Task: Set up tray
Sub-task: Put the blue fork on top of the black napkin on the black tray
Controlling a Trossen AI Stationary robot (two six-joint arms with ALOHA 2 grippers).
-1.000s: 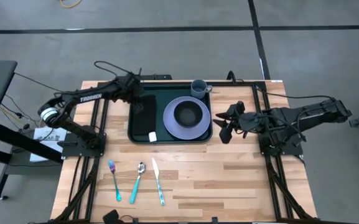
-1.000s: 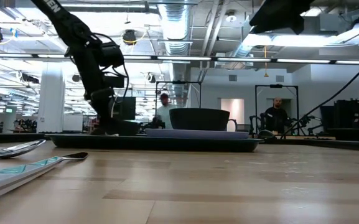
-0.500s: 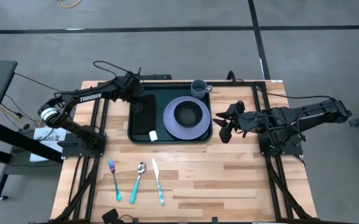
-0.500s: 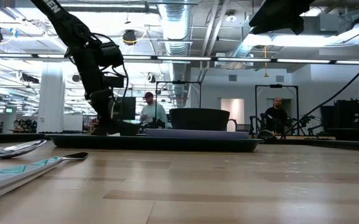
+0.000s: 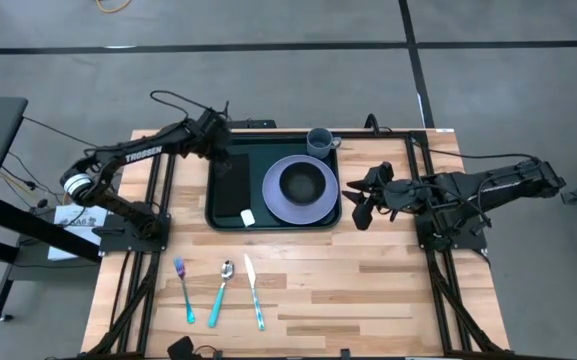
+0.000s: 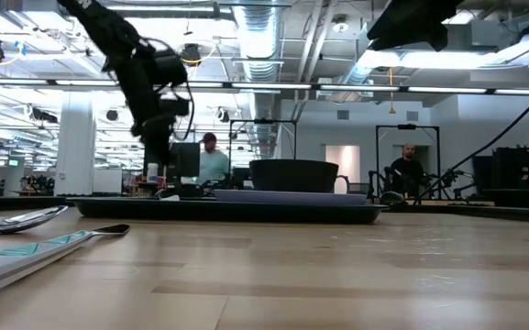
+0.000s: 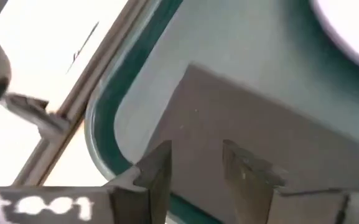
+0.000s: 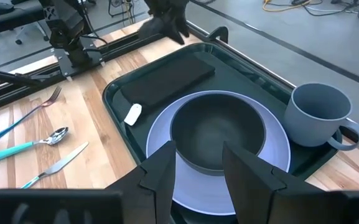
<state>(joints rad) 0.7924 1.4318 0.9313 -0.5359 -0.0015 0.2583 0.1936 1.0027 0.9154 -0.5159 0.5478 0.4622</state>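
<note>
Left gripper [image 5: 220, 150] hovers over tray [image 5: 226, 218] far-left corner, fingers slightly apart, empty; I judge napkin [image 5: 231, 186] placed. Right gripper [image 5: 356, 200] waits beside tray, fingers apart.

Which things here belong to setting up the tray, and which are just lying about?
Belonging to the job:
tray
plate
bowl
mug
black napkin
fork
spoon
knife

Just lying about:
paper sheet beside the table
yellow cable on the floor

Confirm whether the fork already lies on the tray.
No. The fork lies on the bare wood beside the spoon and knife, well clear of the tray.
</note>
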